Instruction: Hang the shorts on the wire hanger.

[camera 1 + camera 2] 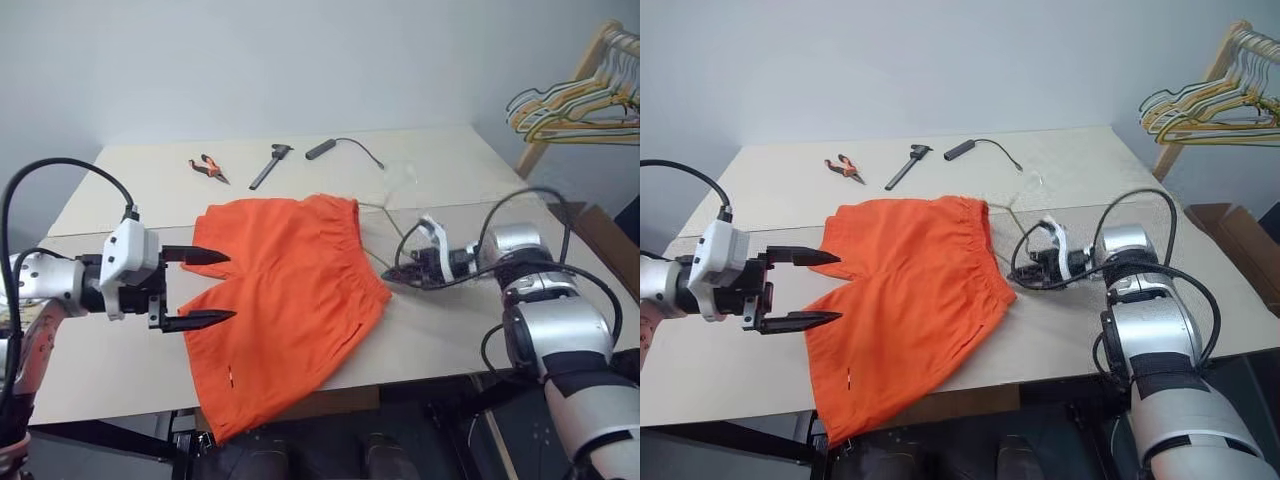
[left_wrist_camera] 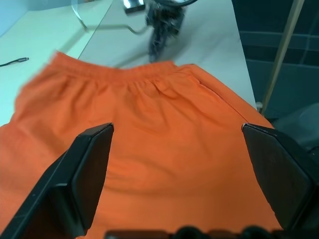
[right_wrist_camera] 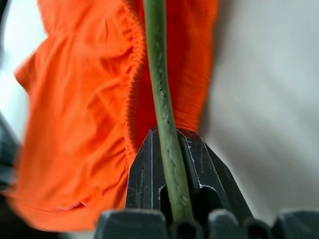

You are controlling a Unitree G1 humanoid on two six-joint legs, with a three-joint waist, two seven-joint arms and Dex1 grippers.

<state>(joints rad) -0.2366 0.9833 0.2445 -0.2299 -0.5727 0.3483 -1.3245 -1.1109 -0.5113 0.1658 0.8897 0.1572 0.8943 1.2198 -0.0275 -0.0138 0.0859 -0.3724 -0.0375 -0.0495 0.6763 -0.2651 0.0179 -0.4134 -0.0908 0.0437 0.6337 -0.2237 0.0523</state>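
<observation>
The orange shorts [image 1: 285, 290] lie flat in the middle of the table [image 1: 110, 370], waistband toward the right, one leg hanging over the near edge. My left gripper [image 1: 230, 287] hovers open at the shorts' left side, its black fingers spread over the fabric [image 2: 169, 129]. My right gripper [image 1: 390, 275] sits at the waistband's right end, shut on the wire hanger [image 3: 158, 74]. The thin olive wire runs out from between the shut fingers and crosses the gathered waistband. More of the wire shows faintly on the table beyond the waistband [image 1: 1012, 207].
At the back of the table lie orange-handled pliers [image 1: 207, 167], a black tool [image 1: 270, 165] and a black corded piece [image 1: 340, 147]. A wooden rack with a bunch of hangers [image 1: 575, 100] stands at the far right, with a cardboard box [image 1: 1240, 235] below it.
</observation>
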